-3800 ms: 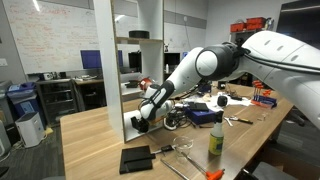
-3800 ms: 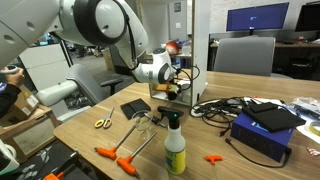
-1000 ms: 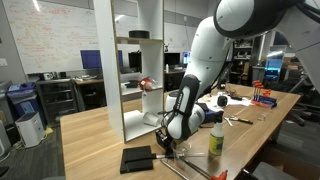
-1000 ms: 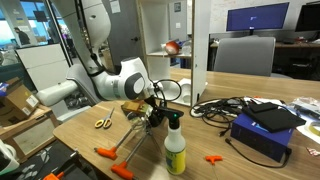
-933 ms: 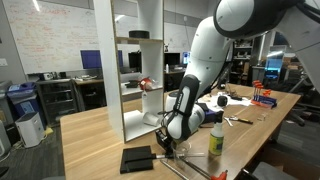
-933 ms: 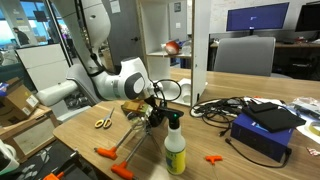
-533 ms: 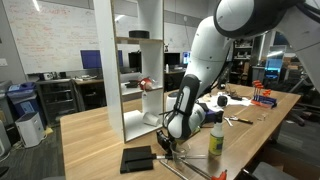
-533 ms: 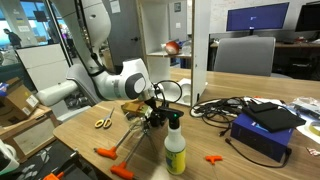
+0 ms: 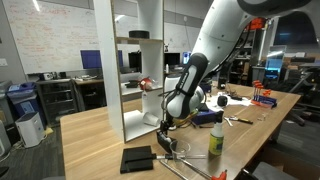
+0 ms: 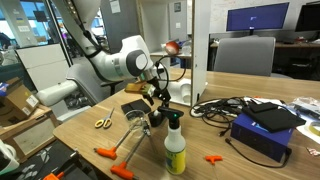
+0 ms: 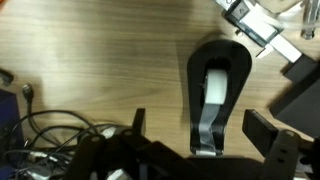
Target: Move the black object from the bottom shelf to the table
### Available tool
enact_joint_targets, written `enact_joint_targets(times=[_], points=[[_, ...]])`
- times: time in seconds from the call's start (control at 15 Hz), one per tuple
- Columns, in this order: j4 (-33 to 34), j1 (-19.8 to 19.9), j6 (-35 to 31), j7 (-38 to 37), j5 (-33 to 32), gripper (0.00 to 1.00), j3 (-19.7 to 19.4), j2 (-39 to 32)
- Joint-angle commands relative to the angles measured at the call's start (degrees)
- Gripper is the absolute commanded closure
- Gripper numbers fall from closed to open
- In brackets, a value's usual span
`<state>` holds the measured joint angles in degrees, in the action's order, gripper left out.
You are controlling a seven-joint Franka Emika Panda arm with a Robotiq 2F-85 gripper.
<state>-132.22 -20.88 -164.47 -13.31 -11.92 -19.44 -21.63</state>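
Observation:
The black object, a rounded black lump with a grey-white strip down its middle, lies on the light-wood table. My gripper hangs open just above it, one finger on each side, touching nothing. In both exterior views the gripper hovers over the object, in front of the white shelving unit. The bottom shelf shows nothing black in it.
A spray bottle stands close beside the object. A flat black pad lies near it, with scissors and orange tools towards the table's edge. Cables and a blue box lie further along. More cables show in the wrist view.
The gripper has opened and let go of the black object, which stays on the table. The arm has risen a little above it.

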Motion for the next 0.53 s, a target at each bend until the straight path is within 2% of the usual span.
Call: enact_joint_targets(times=[0.0,0.2,0.27,0.33,0.47], points=[[-0.7,-1.0,9.7,-5.6,-8.6,0.0,-1.5,12.1],[-0.8,3.4,22.8,-8.4,-13.1,0.0,4.9,22.2],[-1.3,-1.1,27.2,-7.8,-12.1,0.0,1.6,25.3],[-1.6,5.8,31.7,-6.5,-10.7,0.0,9.7,28.9],[-2.4,7.8,38.7,-5.9,-8.7,0.0,14.3,35.0]])
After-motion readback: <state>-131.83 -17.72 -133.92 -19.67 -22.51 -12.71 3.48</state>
